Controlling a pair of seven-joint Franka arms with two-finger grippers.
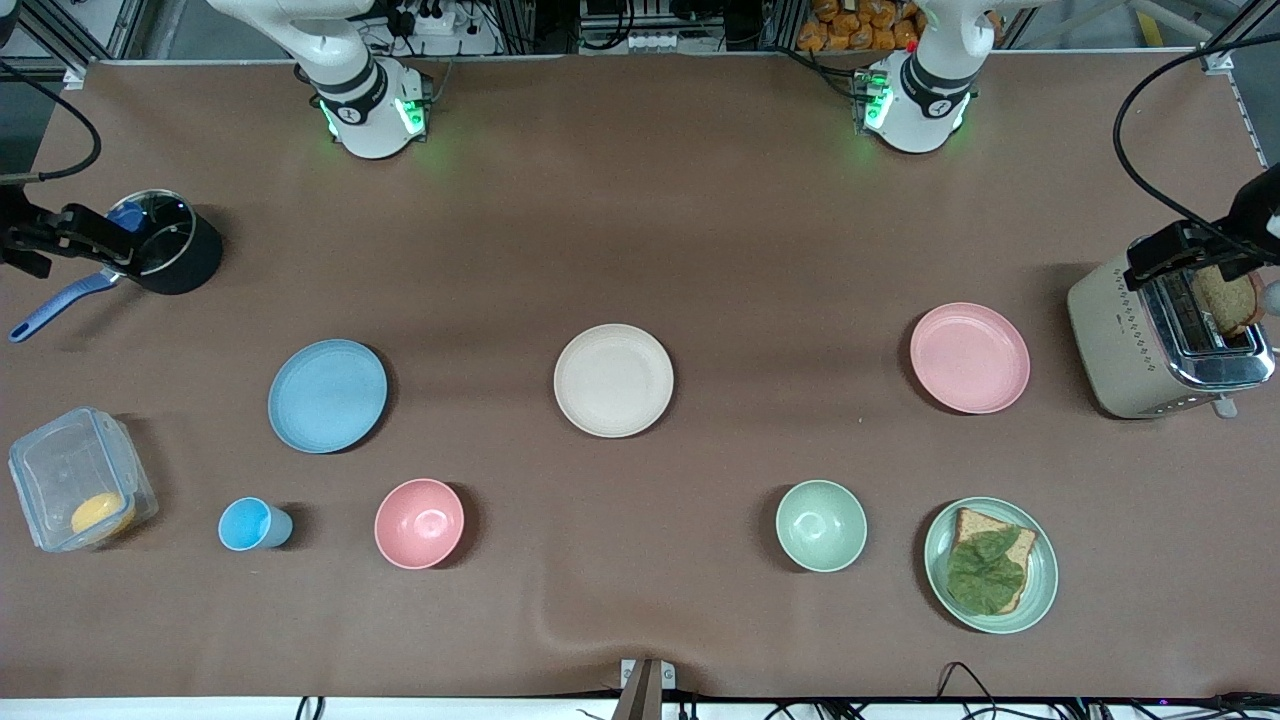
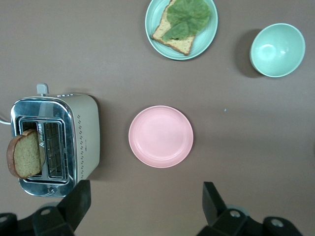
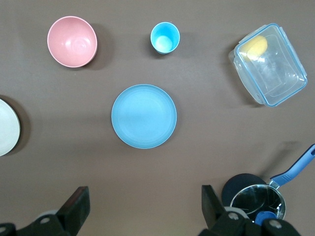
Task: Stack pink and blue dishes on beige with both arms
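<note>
The pale pink plate [image 1: 969, 357] [image 2: 161, 136] lies flat toward the left arm's end of the table, beside the toaster. Toward the right arm's end lies the light blue plate [image 1: 327, 395] [image 3: 143, 116]. Between them, at the table's middle, is the beige plate [image 1: 613, 380] [image 3: 6, 127] with nothing on it. My left gripper [image 1: 1175, 255] [image 2: 145, 196] hangs high over the toaster's edge, open and holding nothing. My right gripper [image 1: 70, 232] [image 3: 145, 199] hangs high by the black pot, also open and holding nothing.
A toaster [image 1: 1160, 340] holds a bread slice. Nearer the camera stand a green plate [image 1: 1040, 580] with bread and a leaf, a green bowl [image 1: 821, 525], a pink bowl [image 1: 419, 523], a blue cup [image 1: 250, 524] and a clear container [image 1: 80, 490]. A black pot [image 1: 175, 250] sits by the right gripper.
</note>
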